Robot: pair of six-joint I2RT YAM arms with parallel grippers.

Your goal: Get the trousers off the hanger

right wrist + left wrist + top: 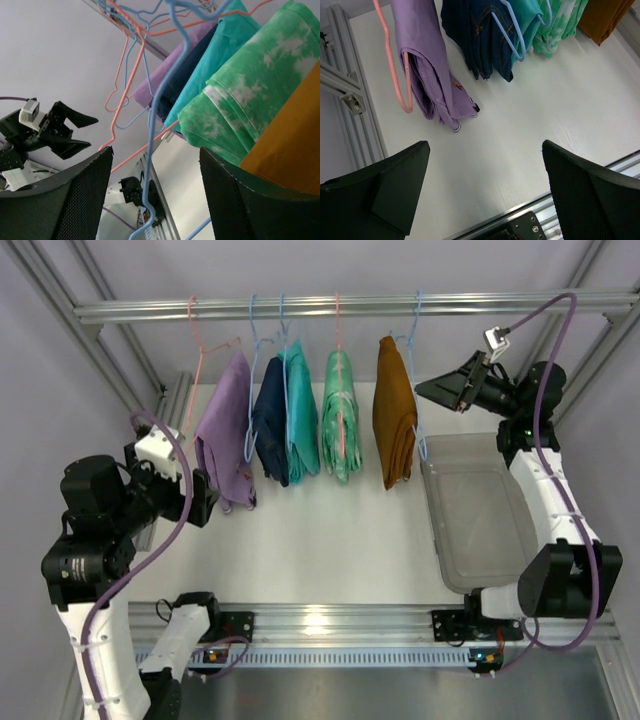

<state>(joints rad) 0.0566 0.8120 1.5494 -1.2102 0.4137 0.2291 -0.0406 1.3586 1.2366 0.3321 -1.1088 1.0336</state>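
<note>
The rust-orange trousers hang folded over a blue hanger at the right end of the rail. The mint-green mottled trousers hang on a pink hanger just to their left. My right gripper is open, raised just right of the orange pair. In the right wrist view it has the blue hanger wire running between its jaws, with the green and orange cloth on the right. My left gripper is open and empty, raised beside the lilac pair; the left wrist view shows bare table beneath it.
Lilac trousers, a navy pair and a teal pair hang on the same rail. A clear plastic tray lies on the table under my right arm. Aluminium frame posts stand at both sides.
</note>
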